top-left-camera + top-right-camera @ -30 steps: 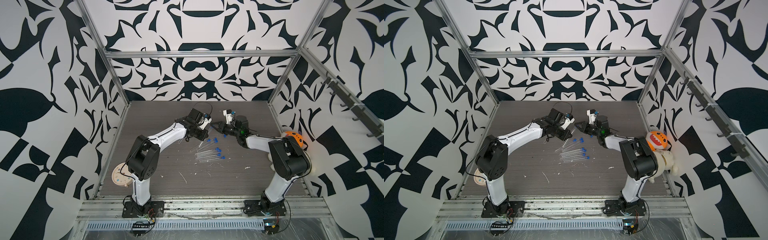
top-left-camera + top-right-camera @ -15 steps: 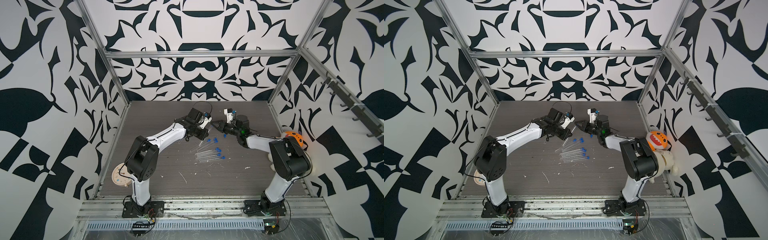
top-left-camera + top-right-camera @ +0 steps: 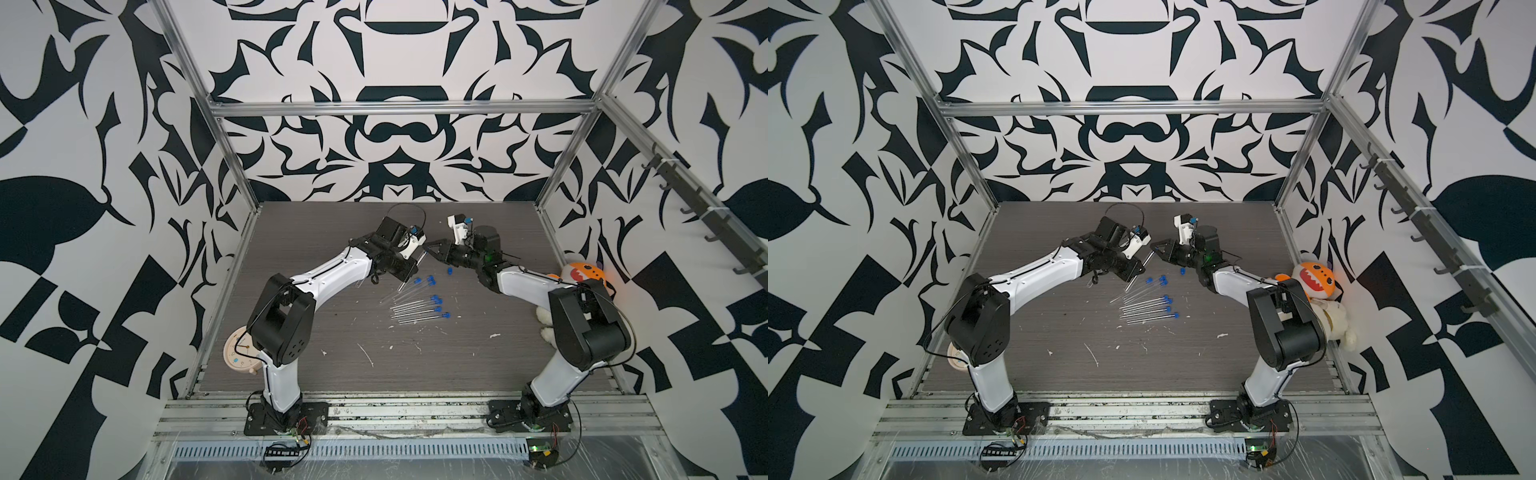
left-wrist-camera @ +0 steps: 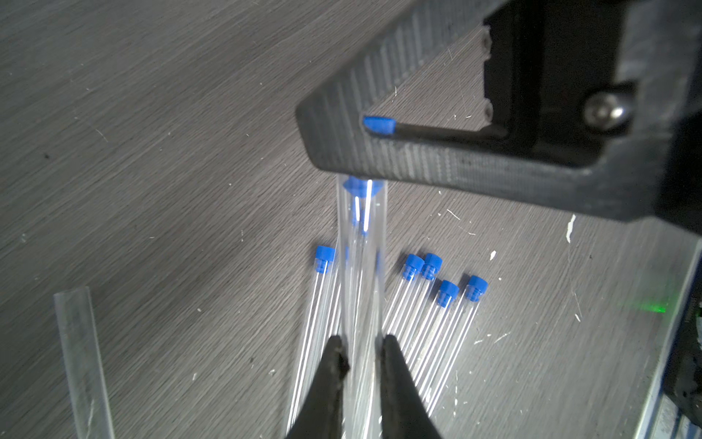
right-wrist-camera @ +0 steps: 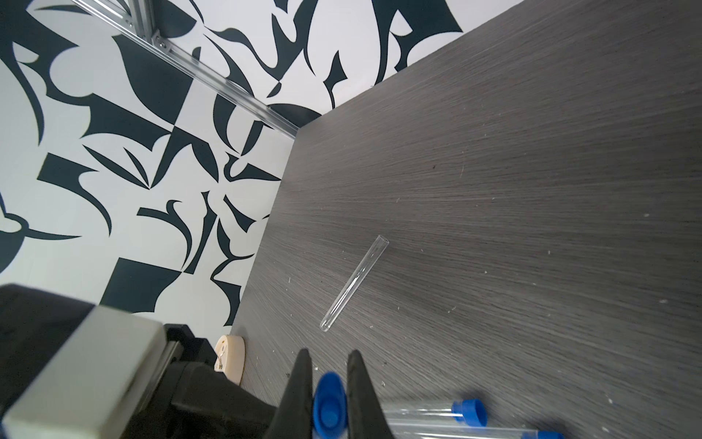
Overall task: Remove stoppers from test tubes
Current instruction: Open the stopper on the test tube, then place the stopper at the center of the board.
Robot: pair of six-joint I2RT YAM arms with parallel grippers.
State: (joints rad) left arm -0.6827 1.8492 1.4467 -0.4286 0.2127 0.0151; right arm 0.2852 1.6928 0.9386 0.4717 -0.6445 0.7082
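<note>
As it hangs just left of centre in both top views, the left gripper [image 4: 361,342] is clamped on a tube [image 4: 362,266] — tilted up rightward — its mouth at the right gripper [image 5: 328,361], which pinches a blue stopper [image 5: 329,403]. Just below, capped tubes [image 4: 433,262] lie on the table [image 3: 311,332]; one open tube [image 5: 355,283] lies apart.

Dark grey wood-grain tabletop [image 3: 311,232], and it's scuffed: white flecks and streaks [image 3: 365,355] scattered over the front half. Mid-table, a loose fan of slim clear test tubes [image 3: 415,311] lying flat, with bright blue plug stoppers [image 4: 448,292] in their ends. One loose blue stopper [image 3: 449,270] sits just behind them. An uncapped clear tube [image 5: 355,283] lies apart. A round peach clock [image 3: 239,353] at the left edge, an orange-headed plush toy [image 3: 582,274] at the right.
</note>
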